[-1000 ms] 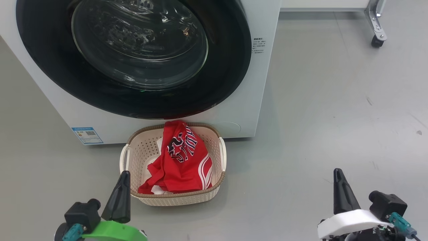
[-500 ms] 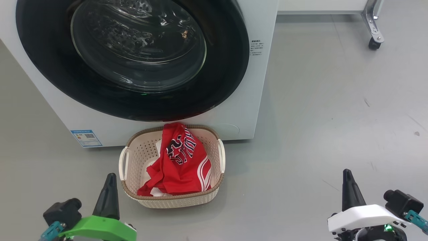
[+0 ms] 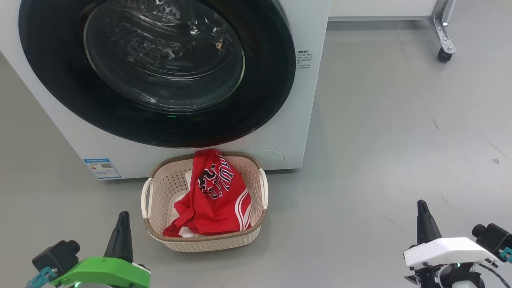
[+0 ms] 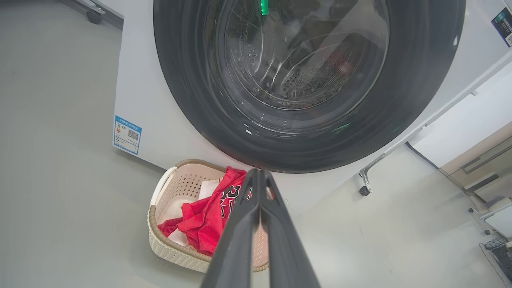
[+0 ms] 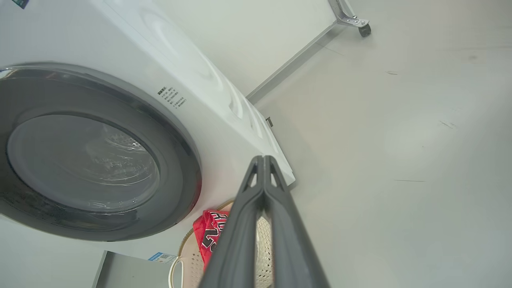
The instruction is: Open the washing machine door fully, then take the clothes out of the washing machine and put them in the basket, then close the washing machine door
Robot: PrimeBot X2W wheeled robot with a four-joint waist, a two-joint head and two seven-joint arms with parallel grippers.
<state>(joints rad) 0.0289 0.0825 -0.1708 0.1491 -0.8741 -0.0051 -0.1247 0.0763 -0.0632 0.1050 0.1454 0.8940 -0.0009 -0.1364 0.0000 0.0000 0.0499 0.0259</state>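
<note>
Both our left gripper (image 3: 123, 215) and right gripper (image 3: 421, 203) hang pinched together, empty; we judge nothing needs holding: clothes (image 3: 216, 196) in basket (image 3: 208, 243); door (image 3: 60, 80) closed.

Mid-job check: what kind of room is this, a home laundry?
Probably a lab or test space rather than a home: the washing machine sits on a bare grey floor, with a wheeled metal frame nearby.

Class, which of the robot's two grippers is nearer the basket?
The left gripper, on the green mount, close beside the basket; the right gripper, on the white mount, is well off to the other side.
</note>
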